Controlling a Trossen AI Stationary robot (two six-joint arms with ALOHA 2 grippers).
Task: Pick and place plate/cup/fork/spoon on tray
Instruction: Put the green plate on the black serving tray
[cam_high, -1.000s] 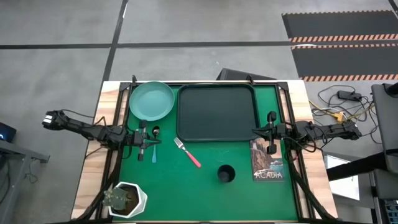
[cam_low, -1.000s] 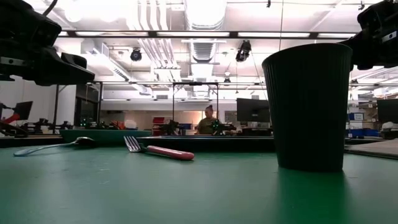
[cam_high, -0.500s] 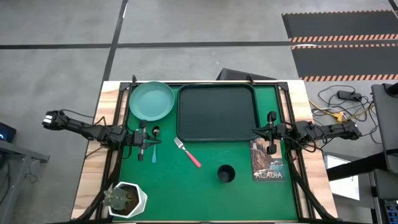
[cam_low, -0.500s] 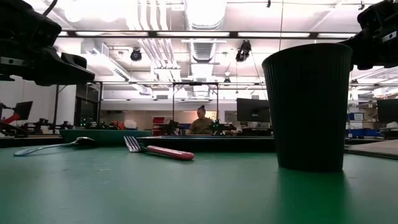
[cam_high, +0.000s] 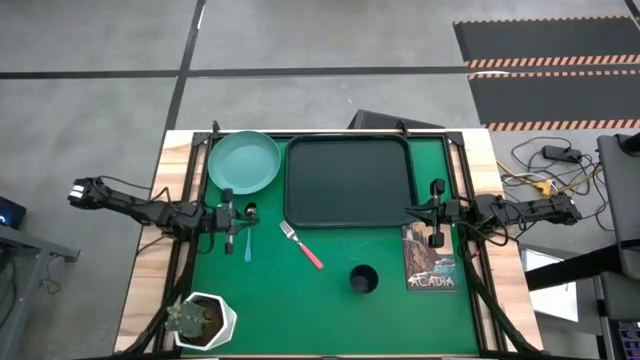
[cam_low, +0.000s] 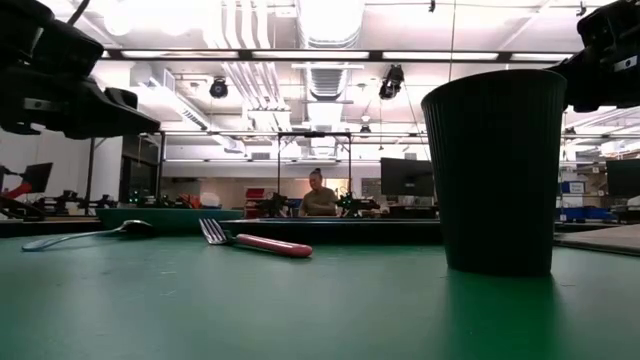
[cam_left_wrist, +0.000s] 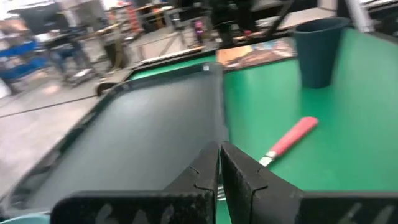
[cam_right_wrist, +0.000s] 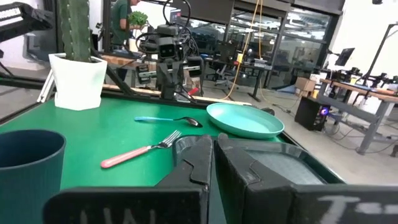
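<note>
The teal plate (cam_high: 243, 162) lies at the far left, beside the black tray (cam_high: 348, 182). The spoon (cam_high: 248, 232) lies near my left gripper, its bowl toward the far edge. The fork (cam_high: 302, 245) lies just before the tray, tines toward it. The black cup (cam_high: 363, 279) stands upright toward the near edge. My left gripper (cam_high: 238, 218) is shut and empty, above the spoon area, pointing right; its shut fingers (cam_left_wrist: 219, 171) show in the left wrist view. My right gripper (cam_high: 410, 211) is shut and empty at the tray's right edge, its fingers (cam_right_wrist: 213, 158) closed.
The "ACADIA" book (cam_high: 432, 258) lies right of the cup. A white pot with a plant (cam_high: 205, 320) stands at the near left corner. Bare green mat lies between fork and cup. A person sits far off in the room (cam_low: 318, 198).
My left gripper has shifted a little toward the far edge, still shut. The person in the room behind has moved leftward in the low view. The tableware has stayed where it was.
</note>
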